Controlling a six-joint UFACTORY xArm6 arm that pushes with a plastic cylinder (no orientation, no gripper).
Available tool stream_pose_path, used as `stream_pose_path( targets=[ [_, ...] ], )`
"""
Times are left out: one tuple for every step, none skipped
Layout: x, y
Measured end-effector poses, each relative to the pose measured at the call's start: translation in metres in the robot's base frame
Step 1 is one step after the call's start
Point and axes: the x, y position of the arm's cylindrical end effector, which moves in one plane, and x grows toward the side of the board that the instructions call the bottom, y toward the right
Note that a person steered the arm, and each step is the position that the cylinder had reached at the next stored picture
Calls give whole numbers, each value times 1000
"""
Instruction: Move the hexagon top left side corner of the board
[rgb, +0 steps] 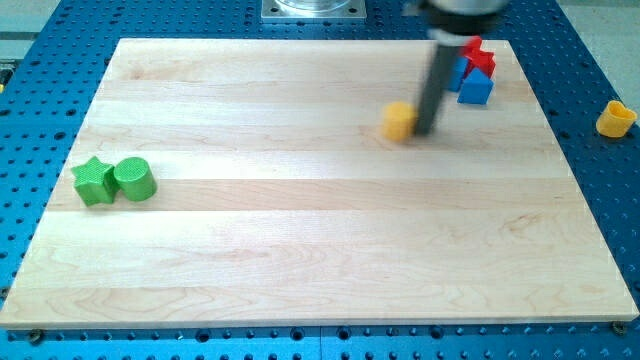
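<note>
A yellow hexagon block (398, 120) lies on the wooden board (300, 240), right of the middle in the upper part. My tip (424, 131) is down on the board just to the right of the hexagon, touching it or nearly so. The rod rises from there toward the view's top.
A green star (93, 181) and a green cylinder (134, 179) sit side by side at the board's left edge. A red block (477, 56) and blue blocks (476, 86) cluster at the top right. A yellow block (615, 118) lies off the board at the right.
</note>
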Motion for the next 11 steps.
stream_pose_path(
  targets=[
    [-5,-142],
    [6,-194],
    [2,-292],
    [-50,-319],
    [-41,-313],
    [-15,-374],
    [-64,-355],
    [-112,-297],
    [-15,-235],
    [139,-204],
    [139,-325]
  ],
)
